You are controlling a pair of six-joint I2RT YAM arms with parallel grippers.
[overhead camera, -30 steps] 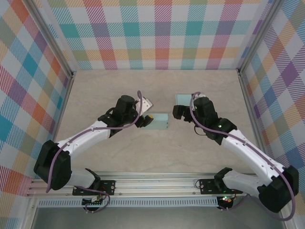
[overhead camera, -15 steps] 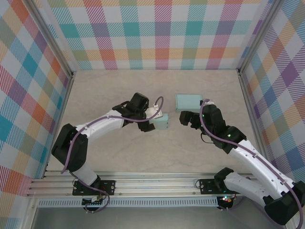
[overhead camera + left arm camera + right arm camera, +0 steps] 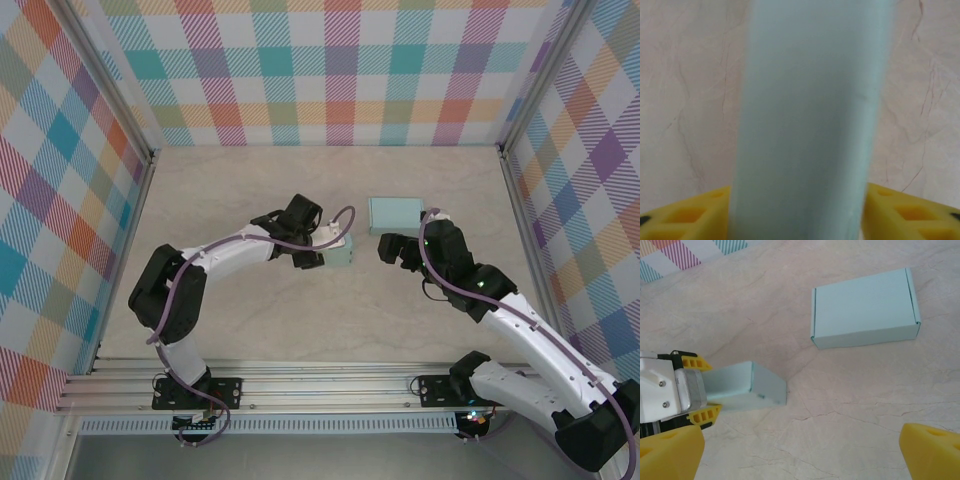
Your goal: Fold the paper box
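Observation:
A pale blue paper box [image 3: 341, 253] lies on the table near the middle, its long body filling the left wrist view [image 3: 810, 115]. My left gripper [image 3: 322, 252] reaches it from the left, and its yellow fingers [image 3: 690, 216] are still closing on both long sides of the box. From the right wrist view, the box [image 3: 747, 385] pokes out of the left gripper's fingers [image 3: 696, 362]. My right gripper [image 3: 393, 248] hovers just right of the box, open [image 3: 800, 447] with only bare table between its fingers.
A second pale blue box [image 3: 396, 213], closed and flat-lidded, rests behind the right gripper [image 3: 865, 307]. Checked walls ring the marble-patterned table [image 3: 250, 190], with an aluminium rail [image 3: 320, 385] along the near edge.
The left gripper's jaws have closed in on the box, which is now partly hidden by the gripper. The right arm drew back right, then held still.

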